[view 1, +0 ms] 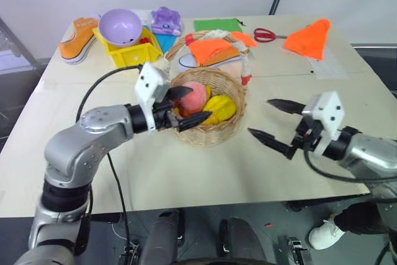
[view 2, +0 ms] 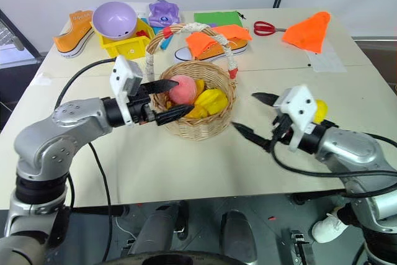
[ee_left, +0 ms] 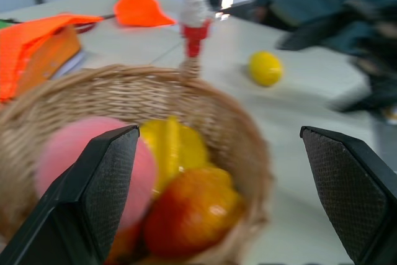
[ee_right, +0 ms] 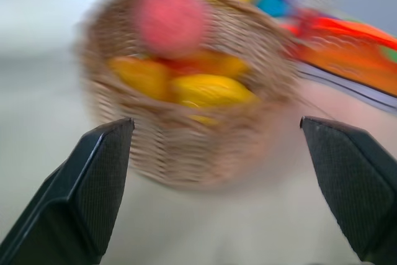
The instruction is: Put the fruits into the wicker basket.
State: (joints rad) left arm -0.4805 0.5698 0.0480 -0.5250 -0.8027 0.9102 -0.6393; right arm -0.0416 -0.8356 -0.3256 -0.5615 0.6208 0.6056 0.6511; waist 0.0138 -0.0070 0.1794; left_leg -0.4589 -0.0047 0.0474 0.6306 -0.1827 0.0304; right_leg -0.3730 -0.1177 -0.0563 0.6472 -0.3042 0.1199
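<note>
The table (view 1: 186,172) is the biggest thing here, pale and cluttered along its far edge. Everything else I place from the wicker basket (view 2: 205,130), which stands in the middle of it, its tall white-wrapped handle arching over the far rim.

Inside the basket lie a pink peach (view 2: 182,89), yellow fruit (view 2: 211,100) beside it, and something orange-red (ee_left: 192,212) nearer the front wall. One lemon (ee_left: 265,68) is not in yet: it sits on the bare table to the right of the basket, just behind the right arm's wrist housing.

The left gripper (view 1: 185,105) hangs level at the basket's left rim, fingers spread wide over the peach and holding nothing. The right gripper (view 2: 253,116) is off to the basket's right, also level and aimed toward it, jaws fully apart and empty.

As I judge it, the risk lies with that last lemon. It is round and sits close behind the right wrist, so a sweep of that arm could knock it rolling toward the table's edge. The left fingers are also close to the rim and handle; pulling away carelessly could snag the wicker and tip the basket, spilling what is in it.
</note>
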